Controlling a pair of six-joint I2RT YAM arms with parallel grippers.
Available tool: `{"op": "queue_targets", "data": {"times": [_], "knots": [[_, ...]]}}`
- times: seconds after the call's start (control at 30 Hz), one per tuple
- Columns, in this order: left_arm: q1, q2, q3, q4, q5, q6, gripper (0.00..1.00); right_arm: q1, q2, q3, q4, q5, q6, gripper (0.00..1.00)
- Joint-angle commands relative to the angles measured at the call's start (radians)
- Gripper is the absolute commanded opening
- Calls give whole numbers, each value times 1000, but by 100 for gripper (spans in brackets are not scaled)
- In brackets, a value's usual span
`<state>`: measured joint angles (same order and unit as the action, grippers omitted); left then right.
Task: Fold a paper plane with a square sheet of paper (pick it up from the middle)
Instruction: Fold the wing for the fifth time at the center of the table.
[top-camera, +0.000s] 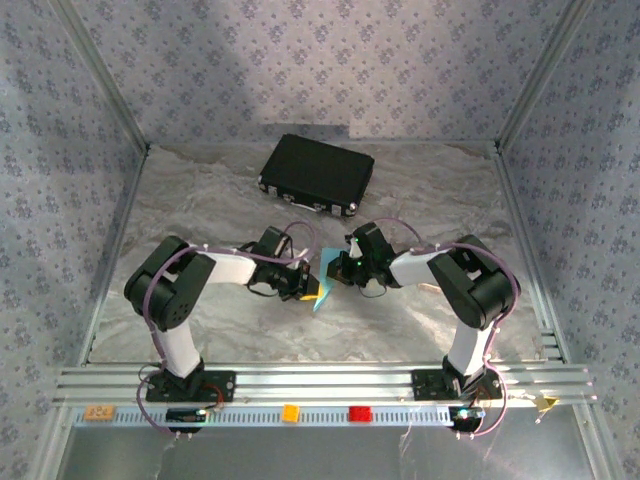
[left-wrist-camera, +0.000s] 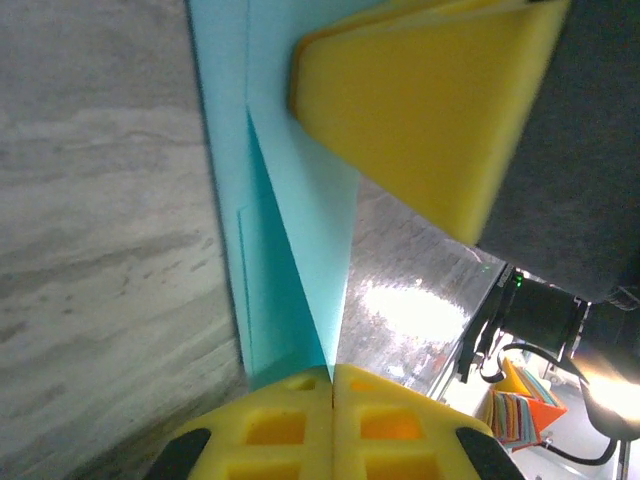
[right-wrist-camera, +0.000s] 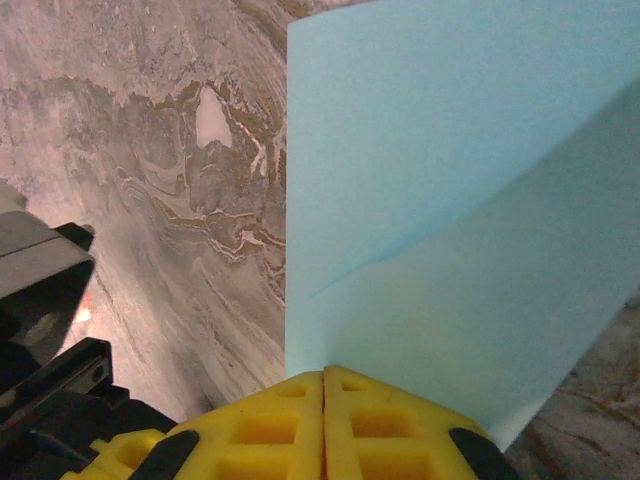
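The part-folded sheet of paper (top-camera: 323, 293) is held at mid-frame above the worktop (top-camera: 200, 200). It is pinched by the left claw (left-wrist-camera: 332, 392) and the right claw (right-wrist-camera: 323, 388), both clenched on it. It is judged light, limp and easily creased, and best gripped along folded edges. Its long axis runs top to bottom in the left wrist view.

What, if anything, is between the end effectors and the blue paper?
Nothing visible. The left end effector and right end effector are both shut on the folded blue paper, held between them; the black case lies well behind, toward the back wall.
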<state>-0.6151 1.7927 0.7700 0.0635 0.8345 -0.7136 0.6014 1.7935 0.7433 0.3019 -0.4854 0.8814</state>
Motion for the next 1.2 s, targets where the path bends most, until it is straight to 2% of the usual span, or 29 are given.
{"op": "queue_targets", "data": {"times": [0.0, 0.3, 0.73, 0.8, 0.83, 1.17], "knots": [[0, 24, -6, -50, 62, 41, 0, 17, 55, -12, -78, 60, -9, 9], [0, 53, -10, -107, 79, 68, 0, 19, 56, -9, -93, 76, -14, 9], [-17, 27, -23, -223, 16, 104, 12, 20, 64, -12, -106, 97, -13, 8], [-25, 20, -27, -230, 8, 102, 9, 19, 64, -13, -108, 101, -13, 8], [-29, 16, -27, -232, 8, 103, 0, 20, 64, -13, -109, 100, -15, 8], [-65, 10, -30, -281, -35, 105, 1, 20, 66, -11, -128, 115, -17, 8]]}}
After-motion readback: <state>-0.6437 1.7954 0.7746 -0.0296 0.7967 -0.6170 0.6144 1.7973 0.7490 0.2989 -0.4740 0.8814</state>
